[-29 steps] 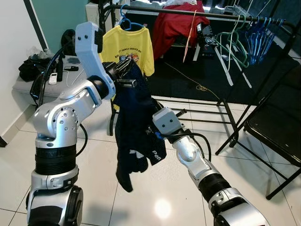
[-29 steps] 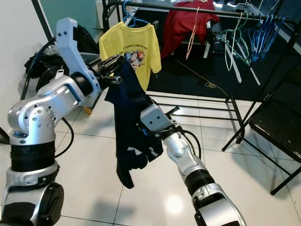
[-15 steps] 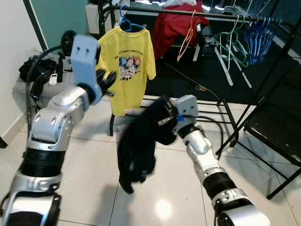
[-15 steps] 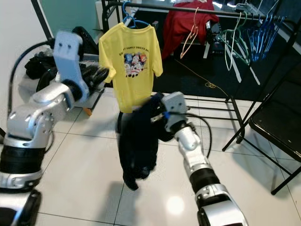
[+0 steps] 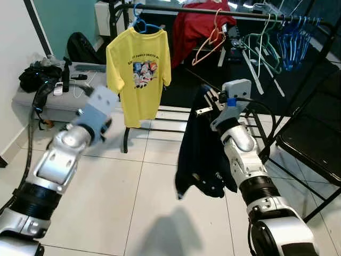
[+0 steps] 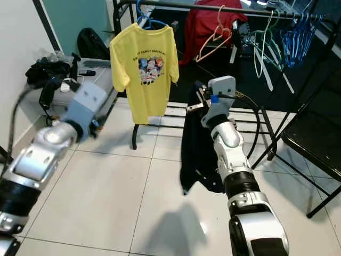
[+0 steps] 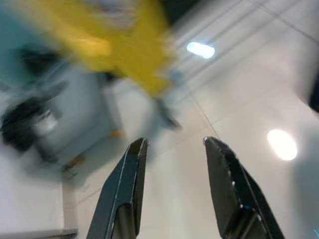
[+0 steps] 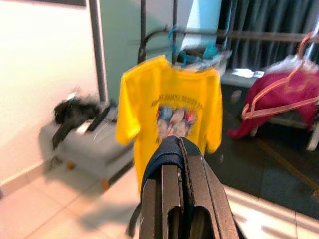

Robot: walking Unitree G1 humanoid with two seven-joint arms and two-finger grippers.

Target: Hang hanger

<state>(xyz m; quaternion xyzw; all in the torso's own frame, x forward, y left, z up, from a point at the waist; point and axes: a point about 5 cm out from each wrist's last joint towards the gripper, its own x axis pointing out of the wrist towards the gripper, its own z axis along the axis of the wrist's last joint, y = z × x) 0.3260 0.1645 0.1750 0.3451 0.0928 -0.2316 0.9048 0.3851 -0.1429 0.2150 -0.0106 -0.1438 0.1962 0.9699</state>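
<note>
While the rack [image 5: 224, 13] is standing ahead with a yellow shirt [image 5: 138, 74] hanging on it, my right gripper [image 8: 182, 149] is pinching a dark garment [image 5: 200, 149] — draping over the floor [image 5: 149, 213], short of the rail. My left gripper [image 7: 172, 149] is hanging spread — holding nothing.

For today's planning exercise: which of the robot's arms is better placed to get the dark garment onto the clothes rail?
The right. Its gripper is shut on the dark garment, raised towards the rail. The left gripper is open, holding nothing, low over the floor.
</note>
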